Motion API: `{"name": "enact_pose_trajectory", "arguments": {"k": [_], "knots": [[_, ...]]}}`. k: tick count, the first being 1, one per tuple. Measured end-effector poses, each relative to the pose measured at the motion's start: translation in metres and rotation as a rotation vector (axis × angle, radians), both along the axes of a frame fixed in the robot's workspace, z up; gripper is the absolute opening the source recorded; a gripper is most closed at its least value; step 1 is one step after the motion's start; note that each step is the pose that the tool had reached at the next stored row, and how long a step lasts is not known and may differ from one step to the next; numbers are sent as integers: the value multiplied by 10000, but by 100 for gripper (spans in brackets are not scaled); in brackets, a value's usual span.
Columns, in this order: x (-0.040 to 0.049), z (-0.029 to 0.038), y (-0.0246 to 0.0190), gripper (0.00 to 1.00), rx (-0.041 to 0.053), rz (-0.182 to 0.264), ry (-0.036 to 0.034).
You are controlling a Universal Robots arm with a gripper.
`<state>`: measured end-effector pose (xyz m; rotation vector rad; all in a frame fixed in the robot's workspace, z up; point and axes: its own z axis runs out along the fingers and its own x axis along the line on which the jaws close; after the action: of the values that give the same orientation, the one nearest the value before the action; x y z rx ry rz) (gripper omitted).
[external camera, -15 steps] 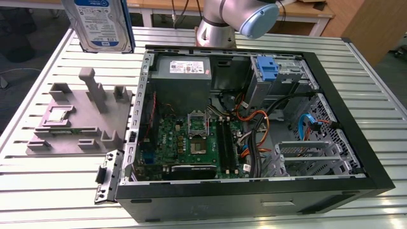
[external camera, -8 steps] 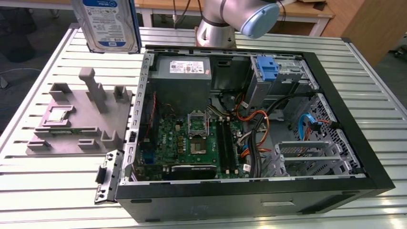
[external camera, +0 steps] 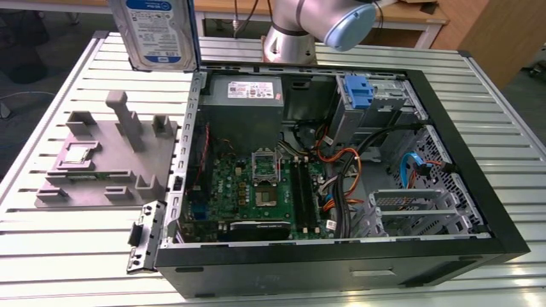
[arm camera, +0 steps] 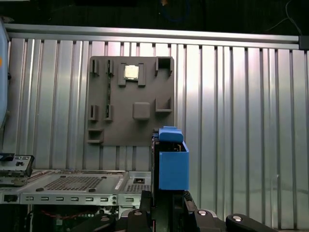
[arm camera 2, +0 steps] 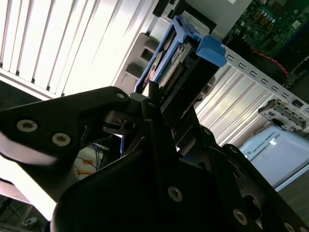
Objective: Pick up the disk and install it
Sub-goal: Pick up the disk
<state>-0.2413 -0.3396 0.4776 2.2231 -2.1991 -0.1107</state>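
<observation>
Step in hand, as judged: carry. The pick looks done and the install is not yet done.

Upper left of the exterior view: the disk (external camera: 160, 32) hangs upright above the slatted table (external camera: 60, 249), label toward the camera. In the second wrist view the gripper (arm camera 2: 159, 104) has its fingers (arm camera 2: 152, 95) pinching the disk by its edge, blue rail end pointing away.

Left of frame: grey fixture tray (external camera: 94, 176). Its pockets are mostly bare, with one small square chip (external camera: 77, 154) seated.

Centre to right: open computer case (external camera: 490, 211).
- power supply (external camera: 245, 91), upper left inside
- motherboard (external camera: 260, 192), below it
- blue bracket (external camera: 361, 94), in the upper bay
- drive cage (external camera: 415, 206), lower right, looks vacant

The next move, as judged, calls for crossing rightward to the case, squaring the rails to a free bay and keeping off the cables (external camera: 346, 166).
</observation>
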Motion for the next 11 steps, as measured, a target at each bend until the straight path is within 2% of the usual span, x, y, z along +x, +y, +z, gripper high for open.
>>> {"name": "enact_pose_trajectory", "arguments": {"k": [11], "knots": [[255,0,0,35,0,-1,29]]}}
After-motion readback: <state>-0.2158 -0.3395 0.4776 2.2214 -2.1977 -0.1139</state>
